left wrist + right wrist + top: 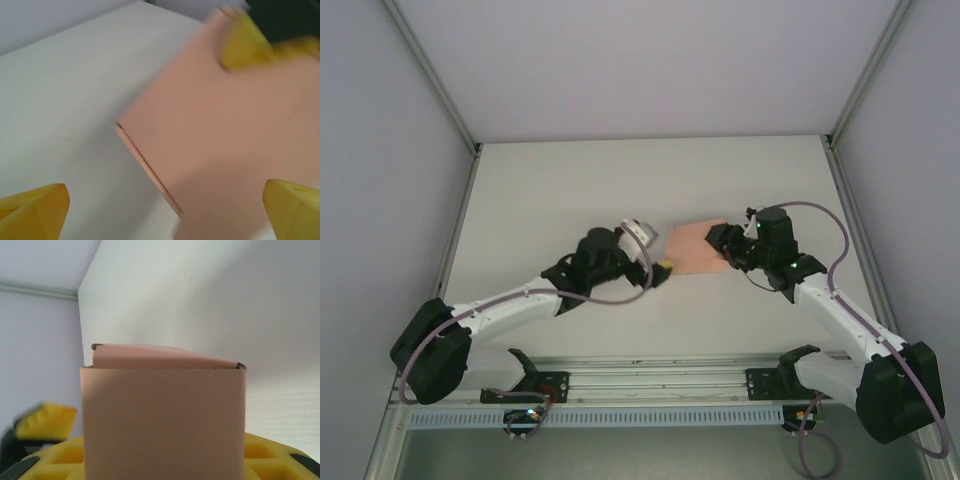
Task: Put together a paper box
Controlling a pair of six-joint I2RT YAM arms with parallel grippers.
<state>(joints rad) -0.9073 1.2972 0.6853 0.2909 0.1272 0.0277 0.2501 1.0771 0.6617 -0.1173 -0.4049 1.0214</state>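
Tabletop (pixel 620 180) of plain matte white is seen from above, closed in on three sides by pale grey-white walls (pixel 650 60). Two slanting aluminium posts (pixel 432 80) are counted at the back corners, and one slotted metal rail (pixel 650 372) is laid along the near edge, where the arm bases are fixed.

Two white-and-black arms (pixel 510 305) are counted, each ending in one tool with yellow fingers. One salmon-pink paper box (pixel 692 248) of thin card is present. It is held over the middle of the tabletop, between the two tools. It is raised off the surface.

The left tool (pixel 662 266) is held just beside the box's left edge. In the left wrist view its two yellow fingers (pixel 37 207) are spread wide apart at the lower corners, with nothing gripped between them (pixel 165 210). The paper box (pixel 210 140) is shown ahead of them as a flat pink face with a thin seam along its left edge. A yellow finger (pixel 240 45) of the right tool is laid on its far corner.

The right tool (pixel 723 248) is set against the box's right side. In the right wrist view the paper box (pixel 165 420) is stood between the yellow fingers, and the tool (pixel 165 462) appears to be clamped on it. A second layer of card is visible behind the upper edge of the near face. One yellow fingertip (pixel 47 421) of the left tool is seen, blurred, at the lower left.
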